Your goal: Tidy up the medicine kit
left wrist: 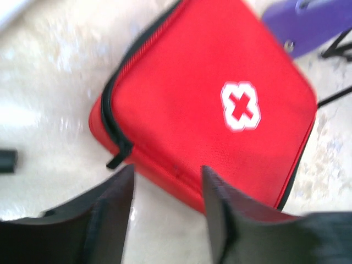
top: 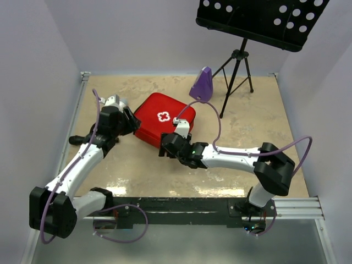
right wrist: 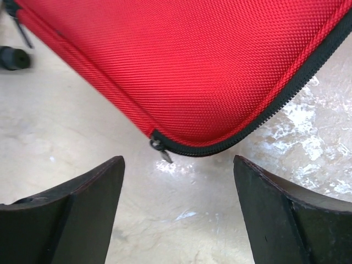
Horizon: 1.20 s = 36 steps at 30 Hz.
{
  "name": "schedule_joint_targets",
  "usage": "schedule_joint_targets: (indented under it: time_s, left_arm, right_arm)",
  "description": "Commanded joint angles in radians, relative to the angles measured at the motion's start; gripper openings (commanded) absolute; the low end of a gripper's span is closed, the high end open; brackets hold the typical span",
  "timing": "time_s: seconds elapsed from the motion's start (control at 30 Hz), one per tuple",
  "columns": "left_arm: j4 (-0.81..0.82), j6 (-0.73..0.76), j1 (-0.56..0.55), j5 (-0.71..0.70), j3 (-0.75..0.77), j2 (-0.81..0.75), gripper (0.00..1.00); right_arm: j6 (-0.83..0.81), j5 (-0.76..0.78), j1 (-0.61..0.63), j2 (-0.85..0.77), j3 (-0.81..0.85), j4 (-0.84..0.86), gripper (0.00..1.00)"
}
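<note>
The medicine kit (top: pixel 157 124) lies closed on the table, red with a white cross on top. My left gripper (top: pixel 132 122) is open and empty at the kit's left side. In the left wrist view the gripper (left wrist: pixel 168 173) stands just short of the kit's (left wrist: pixel 209 82) edge, near a black zip pull (left wrist: pixel 118 157). My right gripper (top: pixel 165 147) is open and empty at the kit's near corner. In the right wrist view the gripper (right wrist: pixel 179 162) faces the kit's (right wrist: pixel 192 60) rounded corner, with a small zip pull (right wrist: pixel 160 149) just beyond its fingertips.
A purple metronome-shaped object (top: pixel 202 84) stands behind the kit. A black music stand (top: pixel 264 19) on a tripod (top: pixel 236 77) is at the back right. A small black cylinder (top: pixel 74 140) lies near the left wall. Walls close in the table on three sides.
</note>
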Motion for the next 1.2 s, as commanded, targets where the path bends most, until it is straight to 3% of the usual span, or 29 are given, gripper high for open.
schedule_joint_targets:
  time_s: [0.0, 0.13, 0.37, 0.6, 0.77, 0.83, 1.03, 1.17]
  left_arm:
    - [0.014, 0.034, 0.047, -0.044, 0.119, 0.088, 0.63]
    - [0.109, 0.046, 0.062, 0.034, 0.124, 0.192, 0.81]
    - [0.136, 0.109, 0.062, 0.111, 0.156, 0.375, 0.85]
    - [0.259, 0.103, 0.05, 0.232, 0.007, 0.317, 0.65]
    - [0.275, 0.073, 0.043, 0.263, -0.099, 0.211, 0.36]
    - [0.273, 0.059, 0.033, 0.269, -0.138, 0.165, 0.28]
    - [0.226, 0.014, 0.012, 0.258, -0.218, 0.001, 0.22]
    - [0.091, 0.01, 0.004, 0.226, -0.231, -0.136, 0.22]
  right_arm:
    - [-0.011, -0.058, -0.01, -0.084, -0.053, 0.103, 0.87]
    - [0.002, -0.219, -0.124, -0.146, -0.147, 0.225, 0.93]
    - [-0.072, -0.365, -0.258, -0.103, -0.141, 0.298, 0.95]
    - [-0.13, -0.399, -0.287, -0.043, -0.087, 0.306, 0.95]
    - [-0.153, -0.396, -0.304, -0.041, -0.096, 0.307, 0.93]
    - [-0.178, -0.396, -0.307, -0.046, -0.095, 0.307, 0.92]
    - [-0.316, -0.405, -0.307, -0.025, -0.046, 0.258, 0.84]
    - [-0.416, -0.419, -0.307, -0.012, -0.021, 0.203, 0.81]
